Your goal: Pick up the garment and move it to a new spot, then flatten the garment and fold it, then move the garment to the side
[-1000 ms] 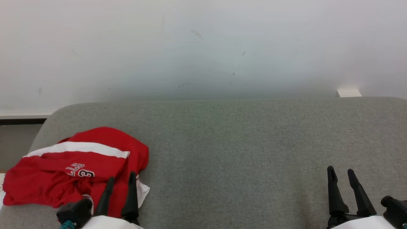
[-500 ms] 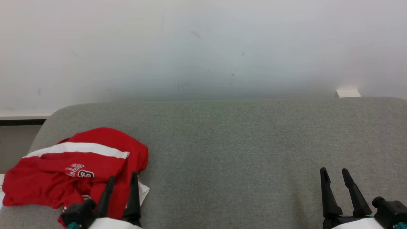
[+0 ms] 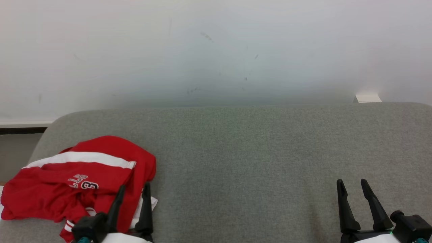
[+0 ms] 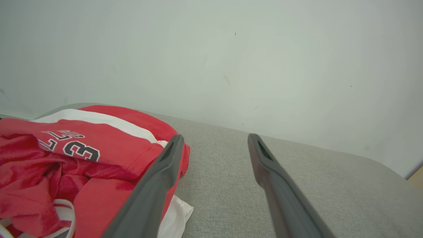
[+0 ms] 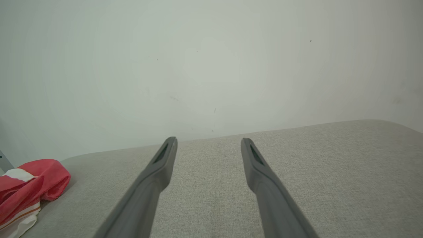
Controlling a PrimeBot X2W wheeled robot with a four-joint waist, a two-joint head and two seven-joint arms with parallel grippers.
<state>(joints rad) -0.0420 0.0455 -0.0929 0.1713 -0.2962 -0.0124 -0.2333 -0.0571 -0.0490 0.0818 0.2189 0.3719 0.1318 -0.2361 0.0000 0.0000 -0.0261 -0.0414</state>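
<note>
Bright, even, diffuse light, soft faint shadows, no glare, wrist views wide-angle, slightly soft

Red garment (image 3: 84, 175) w/ white stripe, crumpled at gray cushion's (image 3: 256, 162) left end.

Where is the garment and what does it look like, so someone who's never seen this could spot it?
Start at the grey cushion in front of the white wall and go to its left end. There, by the left gripper, lies the garment, a crumpled heap. It is bright red with a white band and a black numeral 3, against plain grey fabric.
</note>
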